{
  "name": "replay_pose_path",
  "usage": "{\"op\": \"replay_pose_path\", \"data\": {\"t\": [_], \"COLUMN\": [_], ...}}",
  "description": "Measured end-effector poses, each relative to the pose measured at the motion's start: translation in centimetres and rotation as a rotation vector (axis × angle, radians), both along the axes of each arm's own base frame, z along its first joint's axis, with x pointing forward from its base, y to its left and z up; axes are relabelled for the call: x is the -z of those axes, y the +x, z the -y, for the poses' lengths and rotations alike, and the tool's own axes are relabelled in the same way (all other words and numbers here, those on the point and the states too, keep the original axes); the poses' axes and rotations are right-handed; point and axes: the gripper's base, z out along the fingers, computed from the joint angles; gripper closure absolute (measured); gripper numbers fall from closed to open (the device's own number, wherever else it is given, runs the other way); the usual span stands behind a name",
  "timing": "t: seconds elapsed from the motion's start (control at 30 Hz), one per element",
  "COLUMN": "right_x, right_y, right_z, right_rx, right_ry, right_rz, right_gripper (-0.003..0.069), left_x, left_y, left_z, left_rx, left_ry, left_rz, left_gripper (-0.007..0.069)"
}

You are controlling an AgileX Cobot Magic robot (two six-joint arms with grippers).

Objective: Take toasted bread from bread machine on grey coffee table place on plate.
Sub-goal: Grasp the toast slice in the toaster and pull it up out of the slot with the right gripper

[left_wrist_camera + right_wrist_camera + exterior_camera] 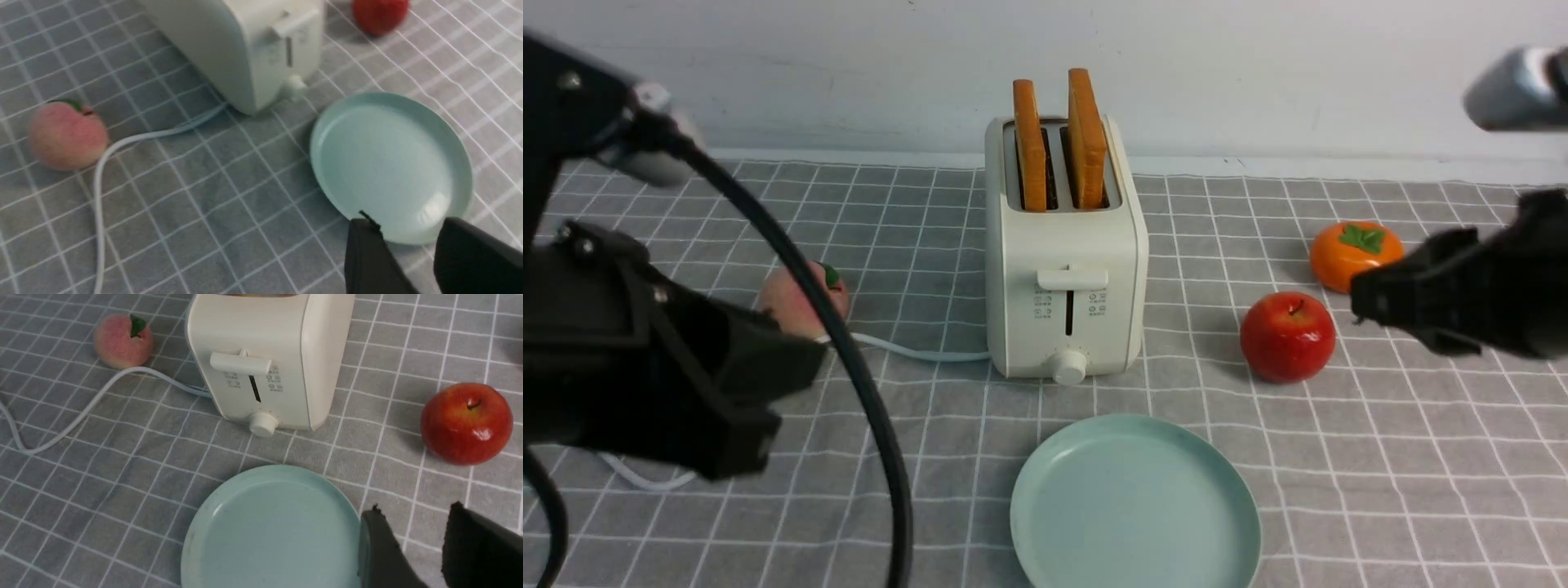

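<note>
Close in front, left gripper point(784, 400) parted partway, empty; right gripper point(1368, 298) likewise. Beneath both, grey coffee table point(1339, 490). Ahead between them, bread machine point(1066, 269); nearer, also between them, plate point(1135, 506). Toasted bread point(1062, 143), two slices upright in the slots, well apart from both grippers.

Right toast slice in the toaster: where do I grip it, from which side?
Pinch the right toast slice near its top, from the right, at a slant, across its broad faces. It stands upright in the toaster, only its upper part clear of the slot.
</note>
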Motion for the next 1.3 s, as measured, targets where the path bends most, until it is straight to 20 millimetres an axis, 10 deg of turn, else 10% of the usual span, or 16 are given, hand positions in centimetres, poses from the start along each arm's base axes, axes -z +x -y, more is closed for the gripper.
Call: {"op": "replay_pose_path", "data": {"t": [0.17,0.57,1.3], "right_x": [-2.0,1.3,9.9], "right_y": [6.0,16.3,21.8], "right_z": [-3.5,-9.5,-11.8], "right_rx": [-0.003,0.013,-0.078], "right_ry": [0.056,0.183,-0.044], "right_rz": [0.017,0.101,0.307], "right_gripper": [0.0396,0.0167,0.0145], "left_x": [-0.2,-0.1,0.3], "left_y": [0.8,0.9,0.8], "left_z": [-1.2,-1.9,-2.1], "left_rx": [-0.272,-0.379,-0.400], "left_ry": [-0.165,-0.187,-0.155], "left_rz": [-0.052,-0.079,-0.115], "left_gripper": [0.0386,0.0386,0.0386]}}
